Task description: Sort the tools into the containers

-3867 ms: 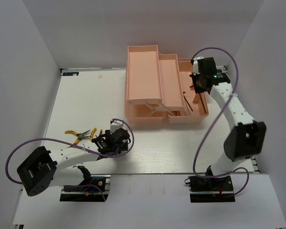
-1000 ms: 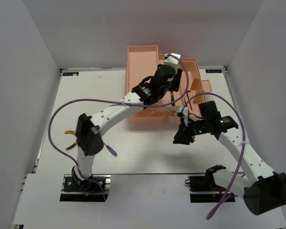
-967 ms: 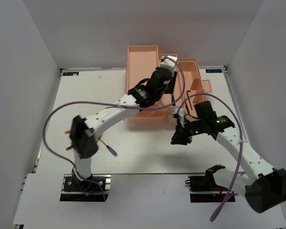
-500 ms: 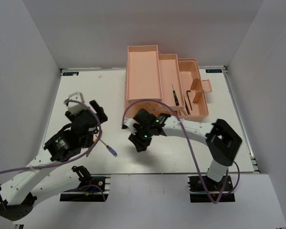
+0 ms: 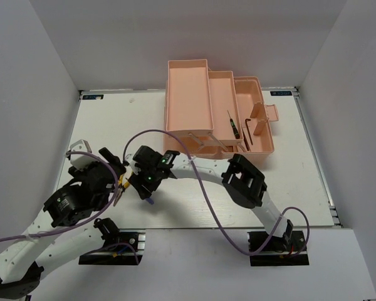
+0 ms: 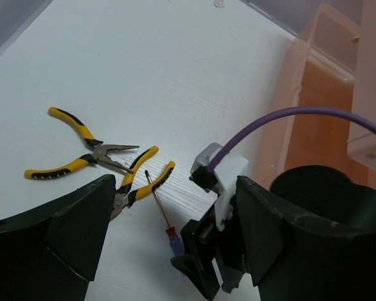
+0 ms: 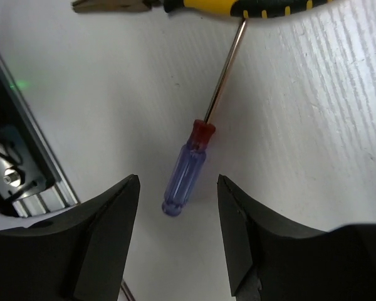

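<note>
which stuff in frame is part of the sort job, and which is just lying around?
Job:
- toolbox
- blue screwdriver
- yellow pliers
- second pliers
- small screwdriver and hex key, both already in the toolbox

Not job:
- purple cable
- table

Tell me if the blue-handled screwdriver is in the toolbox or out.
Out. The blue-handled screwdriver lies flat on the table, under the open right gripper, well apart from the toolbox.
</note>
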Tool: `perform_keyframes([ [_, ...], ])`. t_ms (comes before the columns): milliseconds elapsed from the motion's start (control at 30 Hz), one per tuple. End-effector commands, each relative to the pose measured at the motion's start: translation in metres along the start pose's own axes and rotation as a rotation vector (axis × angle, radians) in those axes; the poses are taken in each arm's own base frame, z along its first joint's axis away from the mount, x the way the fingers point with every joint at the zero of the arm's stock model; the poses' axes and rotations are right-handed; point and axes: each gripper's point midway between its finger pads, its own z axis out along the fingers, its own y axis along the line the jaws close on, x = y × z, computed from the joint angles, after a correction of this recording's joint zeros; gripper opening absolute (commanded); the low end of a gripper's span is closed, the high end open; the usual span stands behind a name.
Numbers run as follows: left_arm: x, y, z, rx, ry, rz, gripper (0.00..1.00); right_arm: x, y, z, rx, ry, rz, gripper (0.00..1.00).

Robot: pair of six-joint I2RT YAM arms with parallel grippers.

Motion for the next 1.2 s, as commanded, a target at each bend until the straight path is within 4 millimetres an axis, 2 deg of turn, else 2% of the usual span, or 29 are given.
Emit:
perform_keyframes([
  [0,-0.001,0.011,-0.004,-0.009,-0.005,-0.024,0.88,-0.004,-0.005,0.007,0.041,0.005,0.046,0.59],
  [167,-0.001,0.017,-0.006,-0.004,-0.008,-0.024,0.88,0.003,-0.015,0.025,0.132,0.022,0.025,0.59],
  [300,0.000,0.016,-0.006,0.001,0.000,-0.024,0.88,0.018,-0.025,0.034,0.199,0.059,-0.015,0.55],
  [367,0.000,0.016,-0.006,0.001,0.000,-0.024,0.88,0.029,-0.036,0.035,0.275,0.076,-0.043,0.53],
  [500,0.004,0.019,-0.005,-0.008,0.005,-0.016,0.88,0.055,-0.036,0.040,0.329,0.125,-0.110,0.52],
  [600,0.003,0.021,-0.006,-0.007,0.005,-0.018,0.88,0.072,-0.038,0.041,0.381,0.163,-0.157,0.47],
  [633,0.005,0.023,-0.006,-0.006,0.004,-0.020,0.88,0.074,-0.044,0.039,0.408,0.172,-0.160,0.44],
  [667,0.005,0.023,-0.006,-0.006,0.004,-0.020,0.88,0.086,-0.047,0.039,0.418,0.203,-0.159,0.41],
  [733,0.006,0.025,-0.006,-0.005,0.004,-0.022,0.88,0.089,-0.050,0.035,0.433,0.210,-0.155,0.33],
  [767,0.009,0.023,-0.005,0.001,0.010,-0.024,0.88,0.098,-0.055,0.032,0.444,0.231,-0.149,0.23],
  [833,0.016,0.017,-0.002,0.004,0.025,-0.016,0.84,0.115,-0.062,0.025,0.449,0.269,-0.138,0.12],
  [867,0.020,0.017,0.001,-0.002,0.029,0.007,0.83,0.120,-0.059,0.017,0.436,0.276,-0.134,0.00],
  [933,0.030,0.008,0.006,-0.003,0.057,0.030,0.81,0.133,-0.067,0.007,0.424,0.318,-0.102,0.00],
  [967,0.035,0.006,0.009,-0.010,0.062,0.043,0.78,0.126,-0.063,-0.006,0.410,0.298,-0.102,0.00],
  [1000,0.038,0.003,0.010,-0.006,0.072,0.046,0.76,0.143,-0.060,-0.012,0.371,0.347,-0.083,0.00],
  [1033,0.044,-0.001,0.012,-0.005,0.085,0.064,0.75,0.144,-0.067,-0.019,0.361,0.346,-0.056,0.00],
  [1067,0.046,-0.002,0.014,-0.007,0.086,0.068,0.74,0.137,-0.059,-0.030,0.301,0.326,-0.070,0.00],
  [1100,0.047,-0.005,0.014,0.006,0.092,0.076,0.74,0.147,-0.053,-0.042,0.254,0.339,-0.057,0.00],
  [1133,0.052,-0.010,0.016,0.017,0.102,0.071,0.72,0.138,-0.048,-0.057,0.209,0.296,-0.042,0.00],
  [1167,0.058,-0.012,0.019,0.019,0.112,0.088,0.72,0.147,-0.042,-0.064,0.114,0.312,-0.100,0.00],
])
